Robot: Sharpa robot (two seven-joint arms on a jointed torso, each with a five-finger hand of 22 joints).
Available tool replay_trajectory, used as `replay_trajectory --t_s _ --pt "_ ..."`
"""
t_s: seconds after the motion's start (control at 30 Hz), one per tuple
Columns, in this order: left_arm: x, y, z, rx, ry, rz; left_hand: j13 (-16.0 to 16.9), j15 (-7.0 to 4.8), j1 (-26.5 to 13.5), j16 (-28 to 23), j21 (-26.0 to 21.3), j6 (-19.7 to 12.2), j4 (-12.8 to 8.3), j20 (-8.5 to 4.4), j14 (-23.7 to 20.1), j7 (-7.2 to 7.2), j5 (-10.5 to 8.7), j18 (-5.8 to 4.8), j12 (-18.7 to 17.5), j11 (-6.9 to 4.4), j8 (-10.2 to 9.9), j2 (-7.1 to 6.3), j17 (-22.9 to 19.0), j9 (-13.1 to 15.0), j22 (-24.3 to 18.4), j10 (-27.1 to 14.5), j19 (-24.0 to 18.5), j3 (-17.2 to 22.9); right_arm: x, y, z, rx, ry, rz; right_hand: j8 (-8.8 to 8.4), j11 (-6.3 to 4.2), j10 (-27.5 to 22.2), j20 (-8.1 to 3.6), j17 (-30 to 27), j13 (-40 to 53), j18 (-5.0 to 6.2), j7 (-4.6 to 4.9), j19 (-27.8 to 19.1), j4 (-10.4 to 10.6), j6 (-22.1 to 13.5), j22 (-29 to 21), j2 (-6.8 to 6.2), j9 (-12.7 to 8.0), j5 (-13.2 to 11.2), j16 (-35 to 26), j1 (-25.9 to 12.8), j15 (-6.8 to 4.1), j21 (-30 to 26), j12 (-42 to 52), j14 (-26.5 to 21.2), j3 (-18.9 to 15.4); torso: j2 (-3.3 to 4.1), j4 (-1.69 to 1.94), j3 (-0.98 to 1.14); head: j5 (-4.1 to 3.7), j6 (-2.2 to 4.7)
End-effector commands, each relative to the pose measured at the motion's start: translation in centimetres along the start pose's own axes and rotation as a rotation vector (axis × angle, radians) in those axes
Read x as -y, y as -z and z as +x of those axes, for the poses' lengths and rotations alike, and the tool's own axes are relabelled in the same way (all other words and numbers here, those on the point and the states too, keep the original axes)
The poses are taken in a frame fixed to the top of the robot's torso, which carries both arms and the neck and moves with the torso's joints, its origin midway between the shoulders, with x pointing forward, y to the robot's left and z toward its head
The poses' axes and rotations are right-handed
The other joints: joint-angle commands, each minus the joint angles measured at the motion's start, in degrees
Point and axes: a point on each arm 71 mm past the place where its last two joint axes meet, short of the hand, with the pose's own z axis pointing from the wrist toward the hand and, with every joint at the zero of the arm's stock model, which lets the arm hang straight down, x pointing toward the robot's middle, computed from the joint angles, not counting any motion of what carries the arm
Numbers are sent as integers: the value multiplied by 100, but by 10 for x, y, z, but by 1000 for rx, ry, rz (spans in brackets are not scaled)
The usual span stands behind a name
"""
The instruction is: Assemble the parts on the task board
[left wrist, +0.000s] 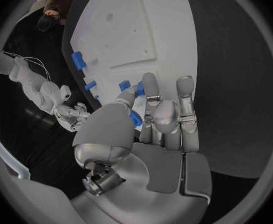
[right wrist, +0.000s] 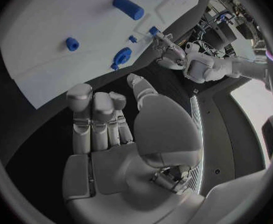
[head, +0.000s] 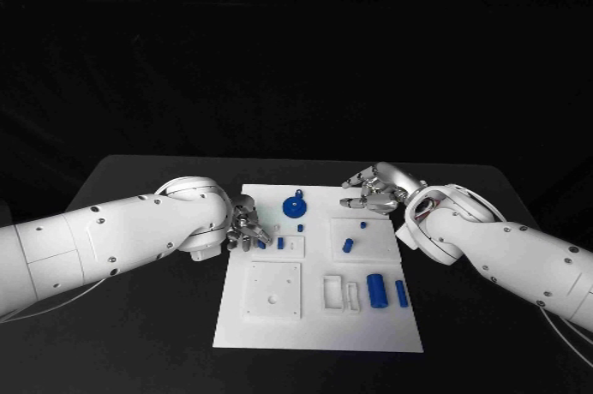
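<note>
The white task board (head: 319, 325) lies in the middle of the table. My left hand (head: 248, 231) is at the board's left edge and pinches a small blue peg (left wrist: 135, 118) between thumb and finger, just above the board; another small blue part (head: 280, 242) stands beside it. My right hand (head: 374, 194) hovers at the board's far right corner with its fingers loosely bent and nothing in them. A round blue wheel (head: 294, 208) lies between the two hands. Two blue cylinders (head: 377, 291) lie on the board's near right part.
More small blue parts (head: 349, 244) sit in the right middle plate. A square white plate with holes (head: 272, 289) takes the board's near left. Black table (head: 136, 325) surrounds the board on all sides.
</note>
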Motion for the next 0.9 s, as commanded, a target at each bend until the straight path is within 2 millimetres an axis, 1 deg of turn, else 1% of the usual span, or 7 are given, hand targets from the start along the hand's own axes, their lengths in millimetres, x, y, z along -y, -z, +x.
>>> replay_trajectory --t_s 0.03,0.07,0.17,0.3,0.43,0.77,0.9 --pt "3 -2 8 -32 -2 4 -4 -12 -43 -15 14 -4 -368 3 9 -83 -130 64 0 -22 -10 -100 4 -12 101 300 -8 392 -1 0 1 -8 3 -8 -18 -6 -35 -3 -8 -6 22 11 40 -6 -19 557 2 -3 7 -19 -38 -1 -27 -25 3 24 0 3 -1 -4 -1" --pt "3 -2 8 -33 -3 4 -4 -16 -59 -17 13 3 -321 -3 8 -92 -211 58 1 -25 -12 -120 1 -16 101 299 -5 349 -1 0 1 -8 3 -8 -18 -6 -35 -3 -8 -6 22 11 40 -6 -19 557 2 -3 7 -19 -38 -1 -27 -25 3 24 1 2 -2 -4 -3" --pt "3 -2 8 -34 -4 4 -3 -27 -28 -20 1 24 -149 -26 7 -103 -284 28 4 -33 -24 -179 1 -32 100 299 2 221 -1 0 1 -7 3 -8 -18 -6 -35 -3 -8 -6 22 11 40 -6 -19 557 2 -3 7 -19 -38 -1 -27 -25 3 24 0 1 -2 -3 -5" --pt "3 -3 8 -36 -4 2 -1 -33 -31 -23 -10 44 9 -36 6 -115 -467 14 4 -36 -28 -233 -2 -38 100 299 8 84 -1 0 1 -7 3 -8 -18 -6 -35 -3 -8 -6 22 11 40 -6 -19 557 2 -3 7 -19 -38 -1 -27 -25 3 24 -2 -1 0 -3 -6" --pt "2 -3 8 -36 -4 -1 2 -40 -17 -24 -22 58 154 -45 7 -118 -578 3 5 -39 -30 -281 2 -37 101 300 12 -34 -1 0 1 -7 3 -9 -18 -6 -35 -3 -8 -6 22 11 40 -6 -19 557 2 -3 7 -19 -38 -1 -27 -25 3 24 -2 -1 0 -3 -8" --pt "2 -4 7 -33 -8 -3 4 -45 9 -32 -34 71 342 -56 5 -120 -661 -8 0 -38 -37 -353 -5 -40 102 299 16 -142 -1 0 1 -6 3 -8 -19 -6 -33 -3 -8 -3 21 11 43 2 -34 559 -3 -4 14 -20 -38 -2 -23 -22 5 12 0 -2 3 -4 -6" --pt "2 -4 7 -33 -8 -2 4 -45 9 -32 -34 71 342 -56 5 -120 -661 -8 0 -38 -37 -353 -5 -40 102 299 16 -142 -1 0 1 -6 3 -8 -19 -6 -33 -3 -8 -3 21 11 43 2 -34 559 -3 -4 14 -20 -38 -2 -23 -22 5 12 3 -2 1 -5 -9"
